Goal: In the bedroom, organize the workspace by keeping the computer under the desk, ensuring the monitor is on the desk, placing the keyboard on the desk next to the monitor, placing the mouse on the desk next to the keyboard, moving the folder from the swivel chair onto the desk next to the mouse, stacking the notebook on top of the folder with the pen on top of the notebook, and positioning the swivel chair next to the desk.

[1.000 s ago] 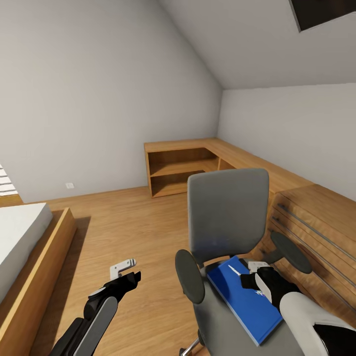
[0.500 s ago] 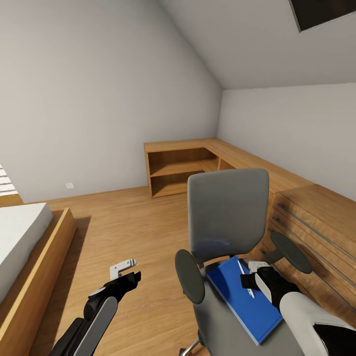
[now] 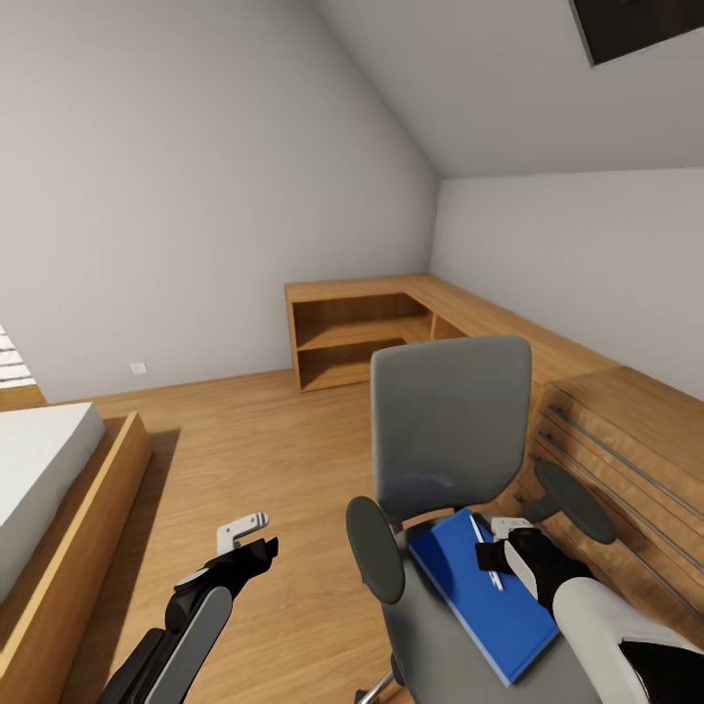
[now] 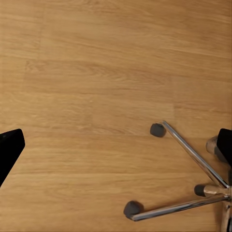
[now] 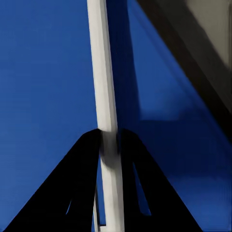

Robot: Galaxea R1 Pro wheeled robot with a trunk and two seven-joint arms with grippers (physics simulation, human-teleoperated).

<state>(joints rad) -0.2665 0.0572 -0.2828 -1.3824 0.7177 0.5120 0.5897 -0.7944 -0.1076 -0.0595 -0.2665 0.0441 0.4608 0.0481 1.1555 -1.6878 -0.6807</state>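
Note:
The grey swivel chair stands in front of me, and its chrome base shows in the left wrist view. The blue folder lies flat on its seat. My right gripper hovers just over the folder, shut on the thin white pen. The pen runs between the two black fingers of that gripper. My left gripper hangs open over bare floor left of the chair, with nothing between the jaws. The desk, computer, monitor, keyboard, mouse and notebook are out of view.
Low light-wood cabinets run along the far wall and turn down the right side into a drawer unit close behind the chair. A wood-framed bed sits at the left. Open wood floor lies between them.
The pen in my right gripper has swung from pointing up-left to lying along the folder. Both arms and the chair stay where they were.

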